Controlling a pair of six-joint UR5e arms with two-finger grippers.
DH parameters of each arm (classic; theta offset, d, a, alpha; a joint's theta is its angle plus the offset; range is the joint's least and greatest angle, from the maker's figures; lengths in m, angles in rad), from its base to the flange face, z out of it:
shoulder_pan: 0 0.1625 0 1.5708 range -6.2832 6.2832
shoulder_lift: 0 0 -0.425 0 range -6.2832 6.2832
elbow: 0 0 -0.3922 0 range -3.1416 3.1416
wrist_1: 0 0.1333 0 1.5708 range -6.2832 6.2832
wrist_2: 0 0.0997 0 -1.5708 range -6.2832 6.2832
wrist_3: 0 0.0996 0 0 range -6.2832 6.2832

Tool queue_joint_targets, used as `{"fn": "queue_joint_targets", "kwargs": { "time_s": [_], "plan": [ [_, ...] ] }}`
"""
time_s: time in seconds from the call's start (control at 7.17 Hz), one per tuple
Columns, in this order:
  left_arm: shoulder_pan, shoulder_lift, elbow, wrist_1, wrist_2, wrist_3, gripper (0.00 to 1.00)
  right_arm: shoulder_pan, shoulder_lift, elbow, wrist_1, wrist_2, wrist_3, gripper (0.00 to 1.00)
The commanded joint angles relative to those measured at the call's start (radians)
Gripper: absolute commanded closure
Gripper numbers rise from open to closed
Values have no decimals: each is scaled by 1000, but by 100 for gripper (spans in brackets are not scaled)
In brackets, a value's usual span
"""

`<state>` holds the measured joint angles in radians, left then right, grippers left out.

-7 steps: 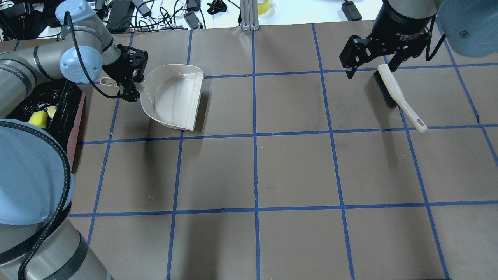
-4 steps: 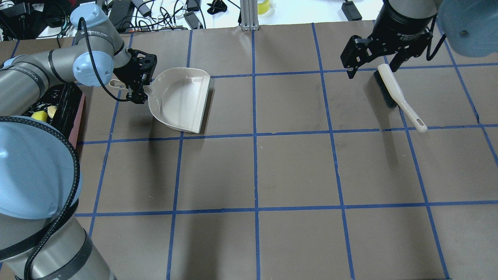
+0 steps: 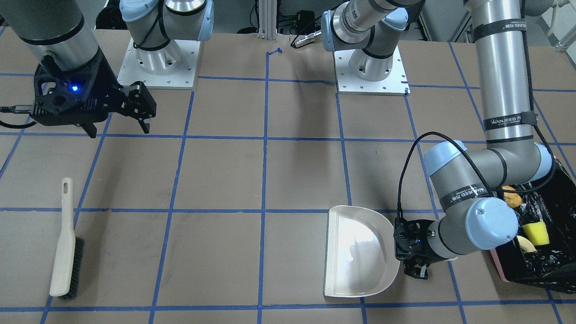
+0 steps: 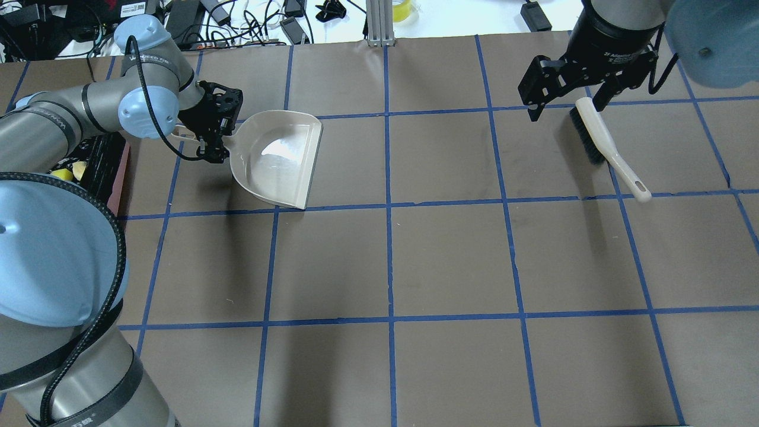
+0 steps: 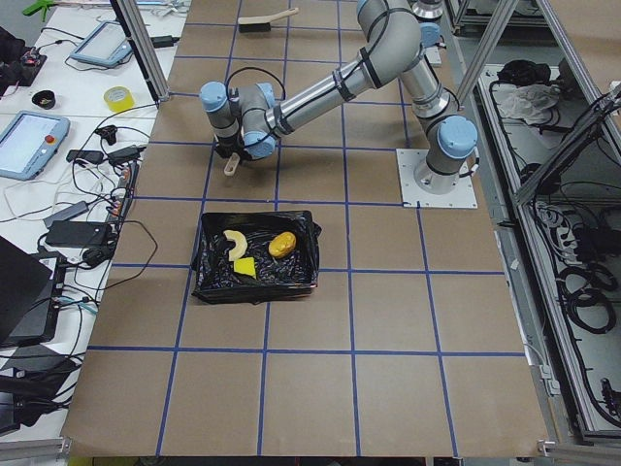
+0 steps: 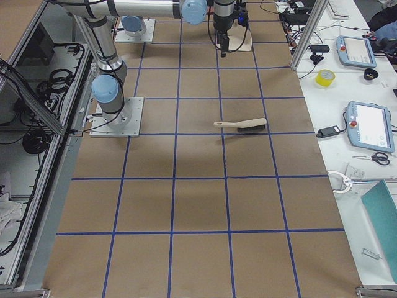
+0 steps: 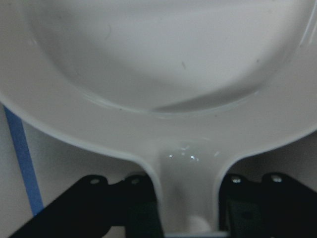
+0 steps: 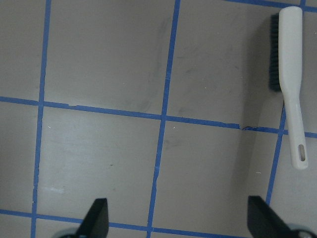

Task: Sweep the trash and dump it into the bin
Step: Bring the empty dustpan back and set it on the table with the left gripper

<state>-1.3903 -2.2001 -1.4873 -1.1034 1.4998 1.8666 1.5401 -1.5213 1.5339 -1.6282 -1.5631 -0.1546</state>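
The bin (image 5: 307,277) sits on the robot's far left. The three bits of trash (image 5: 282,244) lie inside it on the black bag. Next to it, the left gripper (image 4: 222,135) is squeezed tight on the dustpan (image 4: 278,160) handle. Far right, the right gripper (image 4: 566,104) hangs with fingers wide apart, over bare table, off to the side of the brush (image 4: 599,139).

table (image 4: 450,261): we've got brown paper all over it, blue tape grid on top | bin (image 5: 252,291) sits at the robot's left end | beige brush (image 4: 608,145) lies on its side toward the right end | dustpan (image 4: 278,160) near the bin, we can't tell if it's actually touching down | two metal base plates (image 3: 180,74) along the robot's edge
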Motion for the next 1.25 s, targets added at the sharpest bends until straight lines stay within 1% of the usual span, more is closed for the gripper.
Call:
{"fn": "queue_joint_targets", "kwargs": {
  "time_s": [0.0,0.14,0.28,0.42,0.56,1.12],
  "plan": [
    [-9,22,-8,4,-3,-94,55,0,1,9,-1,-5,1,0],
    [-27,48,-5,1,-4,-133,55,0,1,9,-2,3,1,0],
    [-59,87,-11,-12,-33,-235,55,0,3,11,-1,9,3,0],
    [-96,126,-4,-36,-35,-368,54,0,3,11,-2,11,3,0],
    [-120,157,-5,-74,-29,-391,52,0,4,11,-5,11,3,0],
    [-119,174,-13,-96,-29,-386,50,0,3,11,-5,9,3,0]
  ]
}}
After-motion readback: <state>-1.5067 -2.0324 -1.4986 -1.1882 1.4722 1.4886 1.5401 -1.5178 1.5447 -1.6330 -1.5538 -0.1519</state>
